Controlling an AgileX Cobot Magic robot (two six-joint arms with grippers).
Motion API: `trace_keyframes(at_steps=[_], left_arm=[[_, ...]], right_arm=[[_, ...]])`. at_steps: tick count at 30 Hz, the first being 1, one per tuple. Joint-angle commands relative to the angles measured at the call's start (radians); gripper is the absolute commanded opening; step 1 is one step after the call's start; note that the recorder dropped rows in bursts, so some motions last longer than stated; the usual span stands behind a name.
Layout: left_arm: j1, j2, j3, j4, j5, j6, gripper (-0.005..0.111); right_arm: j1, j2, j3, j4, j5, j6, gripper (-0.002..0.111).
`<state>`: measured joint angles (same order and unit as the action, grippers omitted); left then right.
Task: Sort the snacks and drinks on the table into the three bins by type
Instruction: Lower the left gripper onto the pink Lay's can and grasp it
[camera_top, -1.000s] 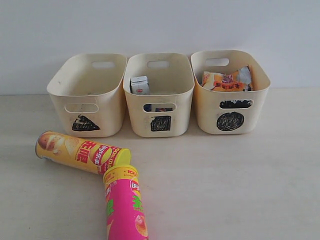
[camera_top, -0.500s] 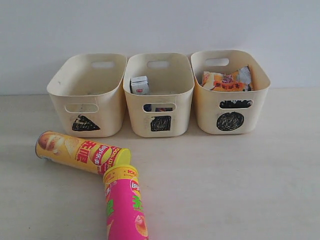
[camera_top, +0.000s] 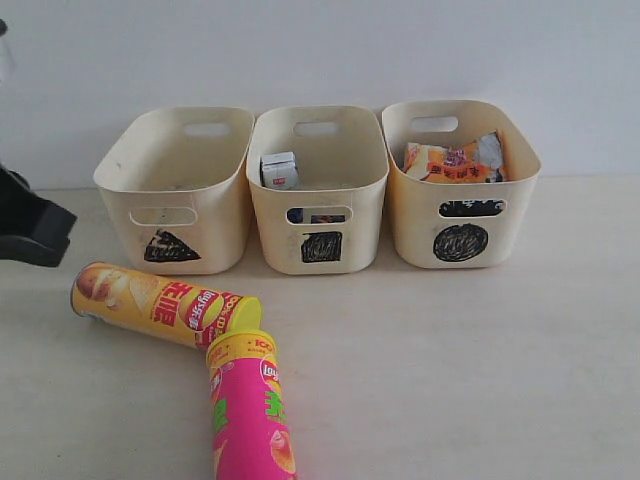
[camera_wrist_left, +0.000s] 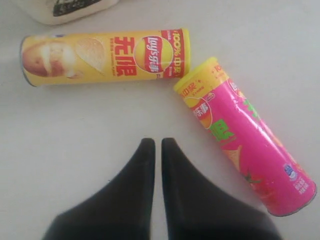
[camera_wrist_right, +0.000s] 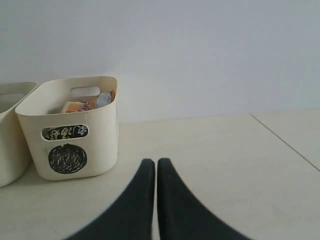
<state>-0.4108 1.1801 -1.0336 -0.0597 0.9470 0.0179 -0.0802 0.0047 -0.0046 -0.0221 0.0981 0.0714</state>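
The yellow chip tube (camera_top: 165, 305) lies on its side at the left front of the table (camera_top: 450, 370). Its lid end is just beside the lid of the pink chip tube (camera_top: 250, 415), which runs off the near edge of the exterior view. The left gripper (camera_wrist_left: 154, 142) hangs over the bare patch between the two tubes, its fingers drawn nearly together on nothing and touching neither tube. The right gripper (camera_wrist_right: 151, 162), likewise closed and holding nothing, is held up out of the exterior view, well short of the circle bin (camera_top: 415, 225). The circle bin, the square bin (camera_top: 275, 215) and the triangle bin (camera_top: 120, 160) stand close together in a row along the back wall.
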Motion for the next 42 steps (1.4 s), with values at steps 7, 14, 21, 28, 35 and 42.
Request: trace_keyframes(at_steps=[7,14,21,28,35,42], left_arm=[[-0.13,0.189,-0.008,0.021,-0.014,-0.161,0.004],[-0.171,0.326,-0.008,-0.005,-0.064,-0.19,0.013],[-0.171,0.415,-0.008,-0.118,-0.083,-0.19,0.07],[-0.171,0.497,-0.008,-0.184,-0.181,-0.149,0.09],[-0.203,0.586,-0.008,-0.125,-0.276,-0.251,0.09],[-0.238,0.632,-0.008,-0.017,-0.354,-0.39,0.09]], right_arm=[[-0.008,-0.005,0.005,-0.003,0.002,0.002,0.0],[-0.008,-0.005,0.005,0.002,0.002,0.002,0.0],[-0.008,-0.005,0.005,0.01,0.002,0.002,0.0],[-0.008,-0.005,0.005,0.01,0.002,0.002,0.0],[-0.008,-0.005,0.005,0.01,0.002,0.002,0.0],[-0.008,-0.005,0.005,0.01,0.002,0.002,0.0]])
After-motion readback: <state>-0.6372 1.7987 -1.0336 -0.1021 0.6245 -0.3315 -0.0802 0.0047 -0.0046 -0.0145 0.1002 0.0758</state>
